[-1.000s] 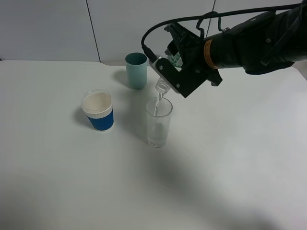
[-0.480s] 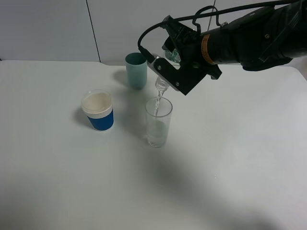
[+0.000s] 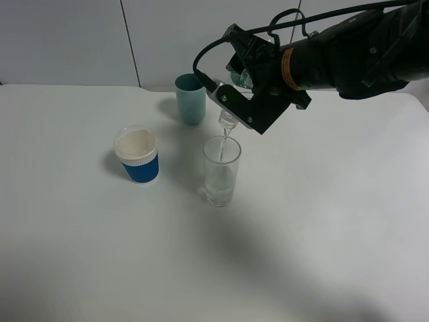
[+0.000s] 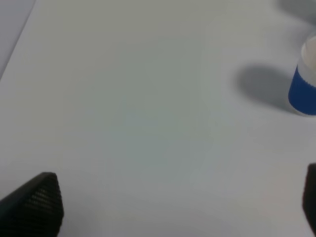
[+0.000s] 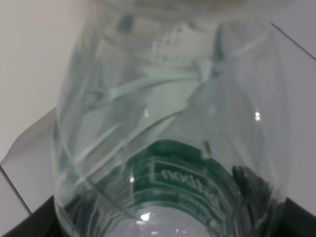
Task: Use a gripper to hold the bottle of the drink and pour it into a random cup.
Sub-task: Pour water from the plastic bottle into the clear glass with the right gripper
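My right gripper [image 3: 241, 100] is shut on the bottle of the drink [image 3: 228, 119], a clear bottle with a green label. It holds the bottle tipped steeply, mouth down, just above the clear glass cup [image 3: 221, 173]. A thin stream runs from the mouth into the cup, which holds some liquid. In the right wrist view the bottle [image 5: 168, 128] fills the frame, with dark fingers [image 5: 27, 224] at its sides. My left gripper [image 4: 177, 202] is open and empty over bare table, far from the cup.
A teal cup [image 3: 191, 98] stands behind the glass, close to the tipped bottle. A blue-sleeved white paper cup [image 3: 137, 155] stands to the glass's left; it also shows in the left wrist view [image 4: 303, 84]. The white table [image 3: 322, 235] ends at a wall behind.
My right gripper has risen slightly and tipped the bottle a little further. The stream keeps running into the glass. The cups have not moved.
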`<state>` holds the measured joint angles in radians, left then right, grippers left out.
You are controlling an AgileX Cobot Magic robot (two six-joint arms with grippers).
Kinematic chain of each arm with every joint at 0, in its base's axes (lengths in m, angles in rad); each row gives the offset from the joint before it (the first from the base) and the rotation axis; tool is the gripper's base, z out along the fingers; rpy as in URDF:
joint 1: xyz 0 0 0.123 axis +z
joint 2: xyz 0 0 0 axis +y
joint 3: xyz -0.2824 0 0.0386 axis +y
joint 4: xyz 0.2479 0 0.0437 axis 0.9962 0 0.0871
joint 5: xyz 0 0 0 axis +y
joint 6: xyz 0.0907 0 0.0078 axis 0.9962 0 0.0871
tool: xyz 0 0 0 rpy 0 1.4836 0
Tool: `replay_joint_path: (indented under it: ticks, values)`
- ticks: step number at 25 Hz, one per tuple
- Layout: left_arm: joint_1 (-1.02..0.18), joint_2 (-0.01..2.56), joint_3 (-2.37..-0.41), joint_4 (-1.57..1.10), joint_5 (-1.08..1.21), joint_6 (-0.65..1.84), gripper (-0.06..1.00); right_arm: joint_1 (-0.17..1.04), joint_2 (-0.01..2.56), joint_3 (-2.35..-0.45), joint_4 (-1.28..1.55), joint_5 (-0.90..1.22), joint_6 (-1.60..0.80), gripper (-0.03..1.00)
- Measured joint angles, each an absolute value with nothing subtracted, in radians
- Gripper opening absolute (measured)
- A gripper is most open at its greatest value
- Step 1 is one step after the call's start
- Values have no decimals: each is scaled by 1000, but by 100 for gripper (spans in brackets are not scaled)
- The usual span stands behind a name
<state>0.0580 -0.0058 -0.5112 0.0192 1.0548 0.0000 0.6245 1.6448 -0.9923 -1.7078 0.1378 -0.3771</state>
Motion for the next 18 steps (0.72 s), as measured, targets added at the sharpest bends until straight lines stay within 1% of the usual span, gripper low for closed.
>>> replay_joint_path:
  ticks: [18]
  values:
    - [58,-6,-511,19,1055,0,98,625,1645,-992,-1708,138,-428,57]
